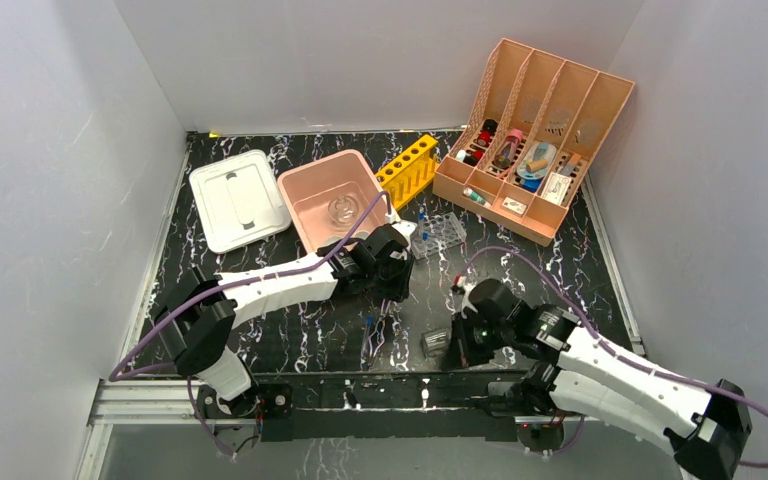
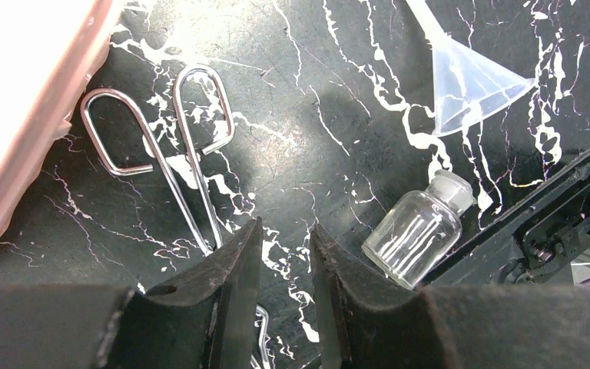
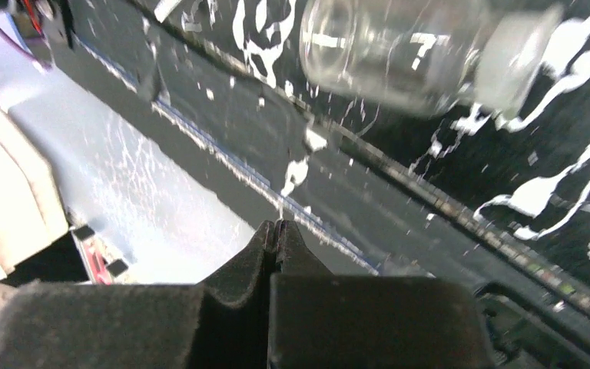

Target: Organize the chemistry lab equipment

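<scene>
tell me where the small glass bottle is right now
In the top view the glass bottle lies on its side near the front edge of the table, between the wire tongs on its left and the right tool.

No legible text, labels or numbers anywhere

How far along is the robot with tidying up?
Partly done. A glass flask sits in the pink tub, and the file organizer holds several small items. Nothing is gripped now: the left fingers hover apart over the wire tongs; the right fingers are shut, empty, beside a small bottle. Tongs, bottle and funnel lie loose on the table.
</scene>
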Robot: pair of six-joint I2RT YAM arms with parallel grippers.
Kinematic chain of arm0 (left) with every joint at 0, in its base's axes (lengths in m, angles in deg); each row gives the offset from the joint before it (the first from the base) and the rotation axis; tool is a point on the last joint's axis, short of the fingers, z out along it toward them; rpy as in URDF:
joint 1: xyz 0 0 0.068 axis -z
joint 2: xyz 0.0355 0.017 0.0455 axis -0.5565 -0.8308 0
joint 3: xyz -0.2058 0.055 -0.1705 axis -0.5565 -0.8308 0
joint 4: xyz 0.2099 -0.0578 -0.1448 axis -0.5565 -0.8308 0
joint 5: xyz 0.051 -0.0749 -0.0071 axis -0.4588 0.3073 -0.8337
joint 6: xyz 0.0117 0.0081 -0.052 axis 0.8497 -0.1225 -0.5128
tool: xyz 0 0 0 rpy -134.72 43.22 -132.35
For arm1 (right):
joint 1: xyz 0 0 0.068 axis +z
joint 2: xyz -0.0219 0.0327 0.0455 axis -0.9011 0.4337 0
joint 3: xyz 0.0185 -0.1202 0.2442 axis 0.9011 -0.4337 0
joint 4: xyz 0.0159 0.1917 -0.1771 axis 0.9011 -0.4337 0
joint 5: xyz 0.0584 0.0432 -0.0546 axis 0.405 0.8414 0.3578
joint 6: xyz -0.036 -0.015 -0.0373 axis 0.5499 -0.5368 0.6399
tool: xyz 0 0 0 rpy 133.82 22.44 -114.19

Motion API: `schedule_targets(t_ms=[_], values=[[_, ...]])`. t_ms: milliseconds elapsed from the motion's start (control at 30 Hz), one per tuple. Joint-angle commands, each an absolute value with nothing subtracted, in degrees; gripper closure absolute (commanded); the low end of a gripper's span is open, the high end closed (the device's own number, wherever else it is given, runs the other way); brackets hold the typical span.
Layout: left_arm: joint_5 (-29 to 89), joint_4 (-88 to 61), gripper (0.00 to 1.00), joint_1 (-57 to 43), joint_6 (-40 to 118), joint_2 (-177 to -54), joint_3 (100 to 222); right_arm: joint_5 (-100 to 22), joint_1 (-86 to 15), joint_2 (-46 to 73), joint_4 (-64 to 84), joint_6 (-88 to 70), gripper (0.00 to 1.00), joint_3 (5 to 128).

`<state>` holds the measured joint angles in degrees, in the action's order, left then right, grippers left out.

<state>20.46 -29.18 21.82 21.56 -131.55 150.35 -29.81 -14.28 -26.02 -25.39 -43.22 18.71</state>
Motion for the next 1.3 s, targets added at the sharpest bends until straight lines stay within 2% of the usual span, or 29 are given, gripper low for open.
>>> schedule_targets(t_ms=[0,400,600,767,933,1133,1267], values=[[19.4,-29.8,0.71,21.9,22.2,-129.6,151.9,-35.9,-4.6,-26.8,-29.4,-56.2,1.00,18.5],[18.1,-30.9,0.71,21.9,22.8,-127.6,150.1,-43.9,-3.7,-15.6,-17.4,-55.0,1.00,16.2],[18.3,-30.4,0.71,21.8,22.7,-127.0,149.4,-46.1,-5.9,-12.4,-14.8,-53.3,1.00,16.7],[19.2,-28.4,0.68,21.9,22.7,-127.7,148.8,-46.4,-11.6,-12.1,-16.6,-51.1,1.00,18.1],[21.9,-24.8,0.50,21.6,24.0,-131.3,150.7,-46.6,-16.7,-12.7,-17.9,-47.3,1.00,19.4],[25.9,-21.8,0.19,21.6,27.7,-134.8,153.3,-45.3,-22.3,-11.3,-17.1,-44.1,1.00,20.5],[32.6,-19.6,0.12,21.6,33.5,-134.0,153.3,-45.4,-25.1,-12.2,-19.0,-42.9,0.93,21.9]])
